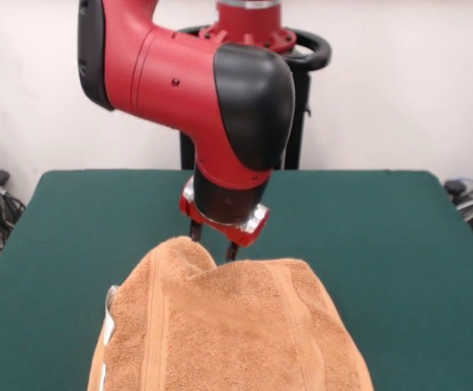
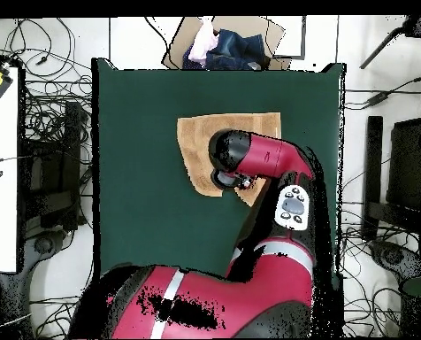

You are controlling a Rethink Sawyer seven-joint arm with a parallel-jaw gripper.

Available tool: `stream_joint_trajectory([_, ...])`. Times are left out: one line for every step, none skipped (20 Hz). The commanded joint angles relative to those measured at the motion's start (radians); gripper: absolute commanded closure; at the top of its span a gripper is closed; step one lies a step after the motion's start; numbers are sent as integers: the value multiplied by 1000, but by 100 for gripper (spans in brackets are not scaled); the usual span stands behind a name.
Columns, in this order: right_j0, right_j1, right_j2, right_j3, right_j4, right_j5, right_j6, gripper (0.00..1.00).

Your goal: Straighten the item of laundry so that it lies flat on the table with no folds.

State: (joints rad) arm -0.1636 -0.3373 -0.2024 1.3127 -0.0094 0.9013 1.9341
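Observation:
The orange-tan towel (image 1: 236,334) lies at the near middle of the green table (image 1: 383,236) and runs off the picture's bottom edge. Its far-left corner is humped up in a fold (image 1: 183,248). A white tag (image 1: 110,303) shows on its left edge. My gripper (image 1: 213,244) points down at the towel's far edge, right beside the hump. Its two fingers stand apart with green table showing between them, and their tips are hidden behind the cloth. In the overhead view the towel (image 2: 201,142) is partly covered by my arm (image 2: 258,155), which hides the gripper.
The black pedestal (image 1: 297,106) stands behind the table's far side. In the overhead view an open cardboard box with clothes (image 2: 227,44) sits beyond the table's top edge. A white bench (image 2: 2,159) and cables (image 2: 59,133) lie left of the table (image 2: 134,204).

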Motion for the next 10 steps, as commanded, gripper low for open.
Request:
stream_joint_trajectory([1, 121, 27, 30, 5, -129, 214, 0])
stream_joint_trajectory([1, 130, 28, 24, 9, -132, 215, 0])
stream_joint_trajectory([0, 142, 29, 16, 13, -130, 216, 0])
stream_joint_trajectory([-2, 156, 30, 9, 19, -126, 218, 0])
stream_joint_trajectory([-3, 173, 31, -7, 23, -110, 217, 0])
stream_joint_trajectory([-2, 186, 31, -16, 26, -118, 223, 0])
stream_joint_trajectory([-2, 200, 30, -25, 28, -125, 226, 0])
stream_joint_trajectory([-2, 213, 30, -34, 29, -132, 229, 0])
stream_joint_trajectory([-1, 228, 28, -44, 29, -142, 234, 0])
stream_joint_trajectory([-3, 235, 30, -49, 30, -145, 231, 0])
